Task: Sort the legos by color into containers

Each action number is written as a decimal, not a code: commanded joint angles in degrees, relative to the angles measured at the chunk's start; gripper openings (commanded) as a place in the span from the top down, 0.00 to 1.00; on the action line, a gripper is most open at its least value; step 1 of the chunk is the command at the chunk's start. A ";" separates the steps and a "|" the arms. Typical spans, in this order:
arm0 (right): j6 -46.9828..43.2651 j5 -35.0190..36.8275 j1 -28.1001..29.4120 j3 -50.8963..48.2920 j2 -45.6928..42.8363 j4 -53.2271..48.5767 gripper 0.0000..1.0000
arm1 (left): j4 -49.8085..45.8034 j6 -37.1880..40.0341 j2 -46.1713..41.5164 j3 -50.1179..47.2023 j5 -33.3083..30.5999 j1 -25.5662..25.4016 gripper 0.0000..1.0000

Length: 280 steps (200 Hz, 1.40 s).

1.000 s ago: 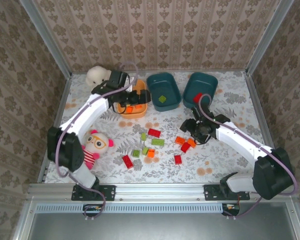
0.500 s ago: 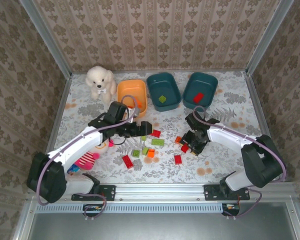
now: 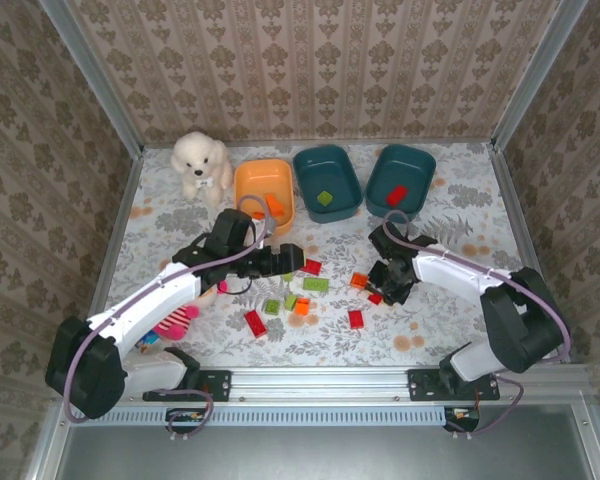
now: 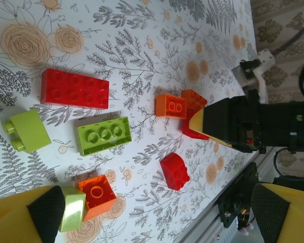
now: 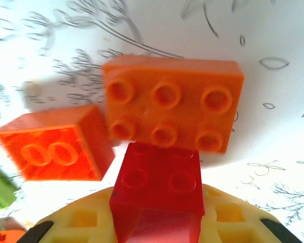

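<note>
My right gripper (image 5: 158, 220) is shut on a small red lego (image 5: 159, 182) low over the table, right in front of an orange six-stud lego (image 5: 175, 109) and an orange oblong one (image 5: 55, 147). From above, that right gripper (image 3: 388, 285) sits at the right edge of the loose pile. My left gripper (image 3: 285, 258) hangs open over the pile's left part, with nothing between its fingers (image 4: 45, 212). Under it lie a long red lego (image 4: 75, 88), a long green lego (image 4: 104, 134) and a rounded red lego (image 4: 175, 171). The orange tub (image 3: 250, 170) and two teal tubs (image 3: 335, 175) (image 3: 410, 165) stand at the back.
A white plush dog (image 3: 202, 162) sits left of the orange tub. A pink-and-yellow plush toy (image 3: 180, 318) lies partly under my left arm. Papered walls enclose the table, and a metal rail (image 3: 310, 380) runs along the near edge.
My left arm swung from the orange tub down to the pile, gripper still open. My right gripper moved down and closed on the red lego.
</note>
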 commanded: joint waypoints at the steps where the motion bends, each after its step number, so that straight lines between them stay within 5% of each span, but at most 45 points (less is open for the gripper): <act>1: -6.61 8.72 -0.13 7.22 -5.57 -6.69 0.76 | 3.16 -3.80 -3.31 0.60 -5.60 -0.18 0.02; 54: -21.32 11.94 -9.78 27.90 7.43 -6.20 0.76 | 9.73 -14.65 -6.72 -0.83 -22.72 0.88 0.00; 141: -27.25 7.41 -19.68 71.70 47.07 -12.56 0.75 | 9.50 -18.30 3.51 8.09 -20.91 4.53 0.00; 170: -26.23 6.40 -20.76 79.14 55.37 -15.30 0.71 | 7.11 -18.30 4.08 8.91 -21.00 4.53 0.00; 203: -25.19 3.39 -21.58 81.82 59.43 -15.17 0.65 | 4.77 -19.26 3.01 7.99 -21.86 4.53 0.00; 232: -26.06 2.63 -21.50 82.52 58.34 -15.14 0.47 | 2.13 -19.62 1.85 7.12 -22.40 4.53 0.01; 259: -29.90 1.93 -19.82 78.63 50.63 -11.55 0.35 | -3.99 -18.88 2.12 7.26 -22.05 4.53 0.02; 280: -32.82 0.05 -16.50 66.10 38.58 -1.79 0.34 | -9.69 -17.54 4.06 8.02 -21.61 3.89 0.05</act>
